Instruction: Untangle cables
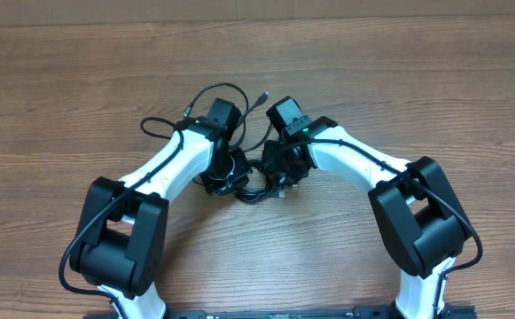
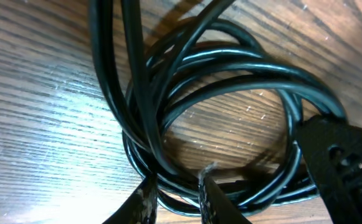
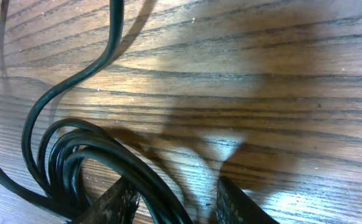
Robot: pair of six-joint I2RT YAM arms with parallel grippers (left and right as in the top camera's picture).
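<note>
What worries me from where I stand is that the left gripper (image 2: 176,196) may lift the whole coil instead of one strand. Its two tips are set narrow over the near edge of the cables (image 2: 109,74), and several strands lie below them at once (I make out at least two, perhaps three, packed under the gap). A grip and pull from there would likely drag the bundle across the table (image 1: 417,71) and tighten the tangle rather than loosen it. The right gripper (image 3: 179,202) brings a second risk. Its jaws stand partly open with nothing held: the coil runs past the inside of the tip on the left of its view, and bare wood fills the rest of the gap up to the other tip. If it closed as it sits, it might catch only the outermost strand or slide off altogether. From above, the two grippers are very near each other over the middle of the table, so a careless tug by either could knock them together. The cables lie heaped under and between the two grippers, with loose loops trailing to the far left and a plug end (image 1: 262,95) on the far side, clear of both sets of jaws.
</note>
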